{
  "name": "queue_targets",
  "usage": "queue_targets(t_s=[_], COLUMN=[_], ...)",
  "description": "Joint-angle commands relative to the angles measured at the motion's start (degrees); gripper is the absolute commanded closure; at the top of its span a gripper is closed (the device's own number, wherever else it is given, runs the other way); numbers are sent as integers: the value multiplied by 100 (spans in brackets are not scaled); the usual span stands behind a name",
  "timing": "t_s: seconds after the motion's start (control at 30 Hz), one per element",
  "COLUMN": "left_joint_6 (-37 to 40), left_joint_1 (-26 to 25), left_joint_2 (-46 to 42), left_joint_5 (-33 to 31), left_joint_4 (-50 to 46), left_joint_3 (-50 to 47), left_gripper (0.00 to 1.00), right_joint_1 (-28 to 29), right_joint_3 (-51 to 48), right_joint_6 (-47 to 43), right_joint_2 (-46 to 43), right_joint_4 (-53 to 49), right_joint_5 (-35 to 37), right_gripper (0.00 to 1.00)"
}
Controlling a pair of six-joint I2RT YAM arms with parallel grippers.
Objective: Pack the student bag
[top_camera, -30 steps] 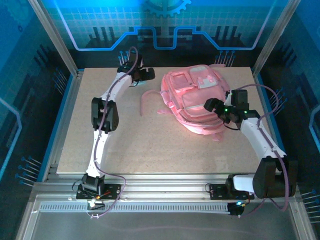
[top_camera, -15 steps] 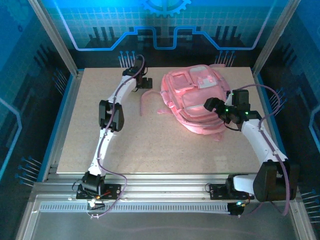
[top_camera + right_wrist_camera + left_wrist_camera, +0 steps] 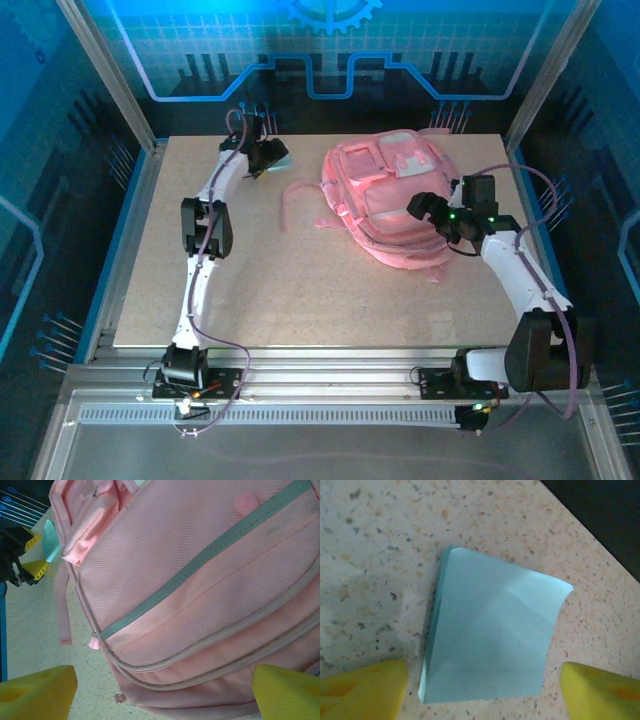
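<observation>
At the far left corner of the surface [image 3: 150,250] the left fingers [image 3: 264,155] stand apart on either side of a pad of pale blue paper [image 3: 490,635]. In the wrist view a sliver of bare surface shows between each yellow tip and the pad's edges, so it is bracketed but not yet clamped. The step in hand looks like picking up this pad for the bag. To do it well, the fingers should sit low enough to catch the whole stack rather than the top sheets. They should close squarely across the two opposite edges, since the pad lies a little skewed to them and one corner curls up, and then lift straight so nothing fans out. Further right, a loose pink strap [image 3: 290,200] trails across the surface from the student bag [image 3: 385,195], which lies on its back in the far right half with its front pockets facing up. It is the one container here, and what it holds cannot be told. The grey zip [image 3: 200,565] crossing the mesh panel looks closed along the stretch in view, and no opening shows anything inside, so a pocket will likely need unzipping before the pad can go in. At the bag's near right edge the right fingers [image 3: 425,210] hover spread wide over the fabric, gripping nothing.
</observation>
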Motion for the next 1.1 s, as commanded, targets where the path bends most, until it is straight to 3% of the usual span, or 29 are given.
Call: queue_targets(t_s=[0.0, 0.13, 0.2, 0.3, 0.47, 0.57, 0.87, 1.07], left_joint_6=[-317, -185, -201, -246, -177, -228, -287, -137], left_joint_1=[-32, -42, -52, -51, -104, -158, -447, -507], left_joint_2=[420, 517, 578, 592, 458, 67, -2176, -3380], left_joint_5=[286, 404, 467, 519, 501, 618, 749, 708], left_joint_4=[39, -59, -105, -120, -110, 172, 1705, 2164], left_joint_3=[134, 118, 114, 99, -51, -651, -4282, -6259], left_gripper=[34, 62, 84, 99, 100, 100, 100, 100], right_joint_1=[43, 37, 19, 15, 6, 5, 72, 468], right_joint_3=[230, 255, 264, 295, 280, 248, 164, 202], right_joint_6=[-142, -196, -206, -229, -261, -236, -80, -47], right_joint_2=[54, 96, 126, 156, 71, -6, -198, -210], right_joint_4=[-147, -161, -165, -206, -235, -219, -68, -46], right_joint_5=[143, 181, 181, 148, 188, 173, -16, -65], right_gripper=[9, 9, 9, 8, 8, 8, 8, 8])
